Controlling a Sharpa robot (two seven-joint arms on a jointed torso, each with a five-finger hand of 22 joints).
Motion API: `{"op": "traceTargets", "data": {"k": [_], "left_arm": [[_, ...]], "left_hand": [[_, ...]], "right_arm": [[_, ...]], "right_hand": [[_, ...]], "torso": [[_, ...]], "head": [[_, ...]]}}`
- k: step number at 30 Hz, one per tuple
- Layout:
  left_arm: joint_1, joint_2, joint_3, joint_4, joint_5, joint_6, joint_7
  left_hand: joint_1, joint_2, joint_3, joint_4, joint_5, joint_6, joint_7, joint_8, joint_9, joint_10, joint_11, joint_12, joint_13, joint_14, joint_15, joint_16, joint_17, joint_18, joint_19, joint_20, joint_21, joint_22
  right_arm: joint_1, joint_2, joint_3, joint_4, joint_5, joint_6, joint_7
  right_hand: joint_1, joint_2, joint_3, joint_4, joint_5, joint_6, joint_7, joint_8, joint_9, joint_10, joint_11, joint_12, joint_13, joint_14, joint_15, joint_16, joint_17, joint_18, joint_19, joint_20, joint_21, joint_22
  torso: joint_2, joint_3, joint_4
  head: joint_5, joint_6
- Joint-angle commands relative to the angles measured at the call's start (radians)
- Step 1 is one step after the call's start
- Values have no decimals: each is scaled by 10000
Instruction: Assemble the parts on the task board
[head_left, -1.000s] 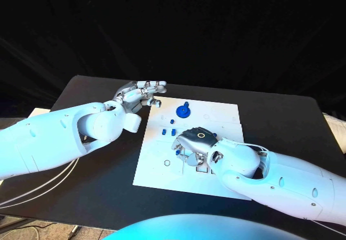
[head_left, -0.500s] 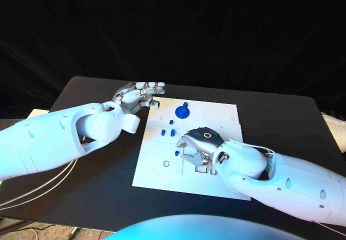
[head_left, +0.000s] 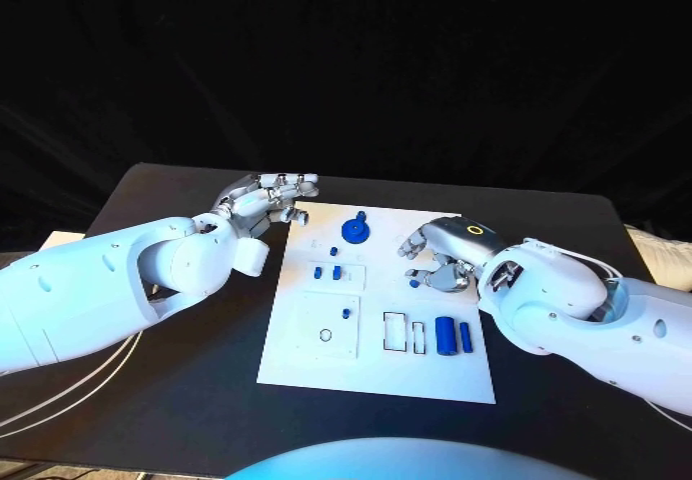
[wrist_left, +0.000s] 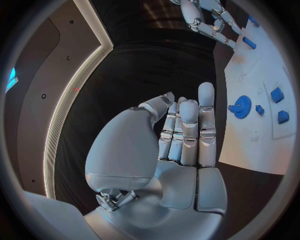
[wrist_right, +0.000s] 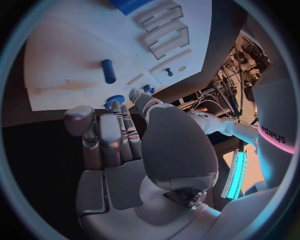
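Note:
The white task board (head_left: 378, 365) lies in the middle of the table. On it are a blue gear (head_left: 355, 229) at the far end, two small blue pieces (head_left: 327, 271) in a square recess, and two blue bars (head_left: 454, 336) beside empty rectangular slots (head_left: 401, 331). My right hand (head_left: 440, 256) hovers over the board's right edge, fingers bent downward, with nothing seen in them; a small blue piece (head_left: 418, 284) lies just below its fingertips. My left hand (head_left: 268, 200) stays off the board's far left corner, fingers straight in the left wrist view (wrist_left: 184, 135), holding nothing.
The black table (head_left: 188, 390) extends on every side of the board. In the right wrist view a blue cylinder (wrist_right: 109, 71) and a small blue peg (wrist_right: 169, 72) sit on the board (wrist_right: 69, 45) beyond my fingers.
The camera has shifted. My right hand has left the slots near the board's middle and moved toward the far right edge, uncovering two blue bars. My left hand keeps its place.

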Motion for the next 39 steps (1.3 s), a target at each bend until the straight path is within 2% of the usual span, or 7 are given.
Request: {"op": "traceTargets", "data": {"k": [1, 6, 8, 14, 29, 35, 39], "left_arm": [[-18, 16, 6, 34, -48, 202, 7], [-18, 28, 6, 32, -81, 223, -8], [-18, 29, 5, 35, -92, 233, -18], [-19, 25, 5, 35, -108, 245, -24], [-19, 3, 5, 62, -112, 258, -49], [-19, -2, 5, 63, -113, 255, -56], [-19, 1, 5, 64, -113, 260, -57]], "left_hand": [[39, 27, -34, -14, -19, -49, 15, 24, -11, -73, -28, 61, 0, -70, -19, -53, -9, 181, 13, -20, -46, -13], [39, 27, -34, -14, -19, -49, 15, 24, -11, -73, -28, 61, 0, -70, -19, -53, -9, 181, 13, -20, -46, -13], [52, 34, -32, -23, -16, -52, 16, 25, -11, -88, -26, 66, -1, -73, -18, -50, -9, 182, 13, -18, -51, -17], [52, 34, -32, -23, -16, -52, 16, 25, -11, -88, -26, 66, -1, -73, -18, -50, -9, 182, 13, -18, -51, -17], [52, 34, -32, -23, -16, -52, 16, 25, -11, -88, -26, 66, -1, -73, -18, -50, -9, 182, 13, -18, -51, -17], [52, 34, -32, -23, -16, -52, 16, 25, -11, -88, -26, 66, -1, -73, -18, -50, -9, 182, 13, -18, -51, -17], [52, 34, -32, -23, -16, -52, 16, 25, -11, -88, -26, 66, -1, -73, -18, -50, -9, 182, 13, -18, -51, -17]], "right_arm": [[42, -130, 1, -26, -7, 632, -126], [36, -245, 11, -45, -370, 1375, 34], [8, -239, 12, -52, -441, 1605, 82], [-102, -82, 10, -166, -545, 1961, 135], [-244, 368, -8, -599, -302, 1757, 350], [-249, 437, -12, -705, -263, 1683, 369], [-250, 501, -18, -792, -350, 1519, 275]], "right_hand": [[-29, -112, -102, 20, 3, -46, -63, -70, -12, -80, -12, -19, -11, 145, -60, 28, -15, 59, 74, -28, 52, -9], [3, -165, -593, 139, 48, -181, -257, -68, -14, -194, -18, -15, -3, 141, -67, -34, -127, 60, 91, -42, 12, -56], [36, -137, -743, 180, 64, -186, -294, -61, -9, -198, -26, 7, 2, 143, -70, -42, -148, 63, 90, -44, -11, -86], [129, -25, -845, 212, 77, -158, -325, -47, -1, -125, -51, 74, 12, 140, -87, -69, -197, 67, 94, -55, -33, -111], [487, 594, -480, 275, 36, 112, -240, -23, 17, 492, -171, 309, -3, 200, -196, 65, -89, 3, 312, -143, 183, 234], [588, 762, -184, 282, -8, 364, -242, 34, 47, 868, -249, 336, 4, 237, -254, 192, 28, -27, 403, -199, 306, 408], [709, 945, 63, 241, -34, 800, -275, 219, 128, 1261, -332, 416, 45, 277, -319, 345, 196, -56, 491, -256, 435, 599]], "torso": [[-20, -17, -37], [-8, 11, -42], [-24, -16, -23], [-16, -22, -17], [-15, -27, -18], [-18, -23, -36], [-16, -14, -36]], "head": [[-66, 36], [-83, 58], [-77, 52], [-58, 54], [17, -6], [43, -32], [49, -43]]}}
